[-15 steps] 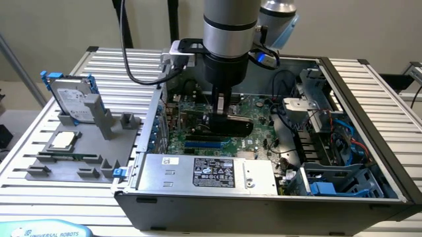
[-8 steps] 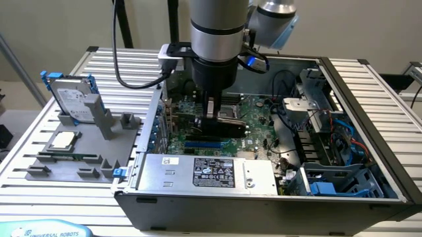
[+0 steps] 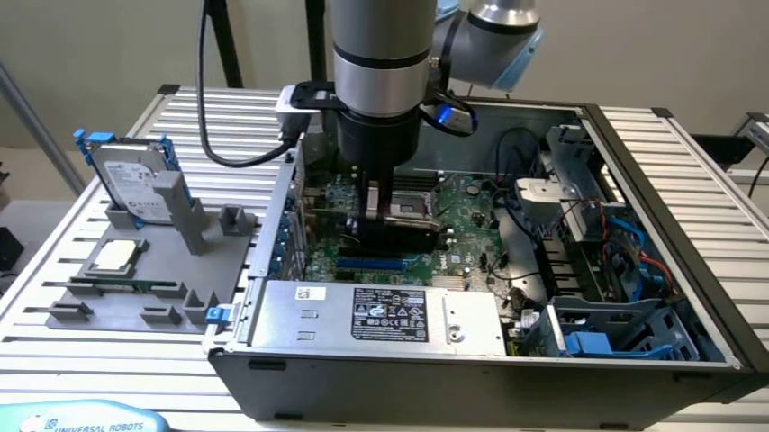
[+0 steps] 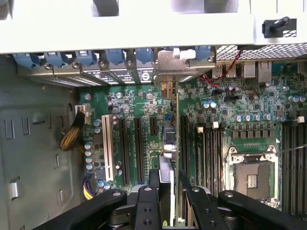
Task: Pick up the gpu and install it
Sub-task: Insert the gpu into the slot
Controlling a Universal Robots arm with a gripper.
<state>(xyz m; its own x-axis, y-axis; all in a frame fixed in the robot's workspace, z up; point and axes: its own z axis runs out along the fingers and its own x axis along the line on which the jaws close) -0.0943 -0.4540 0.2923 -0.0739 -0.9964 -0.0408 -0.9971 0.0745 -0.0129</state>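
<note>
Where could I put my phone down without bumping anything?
Bare table slats lie on the exterior view's right of the computer case and in front of the grey holder. Inside the case it is crowded around the claw.

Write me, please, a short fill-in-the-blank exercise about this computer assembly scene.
1. The fingers grip the gpu, held edge-on over the ____ motherboard.
2. The hard drive, upright in the grey holder, has ____ rails.
3. The processor chip lies ____ the computer case, on the grey holder.
Missing words: green; blue; outside.
</note>
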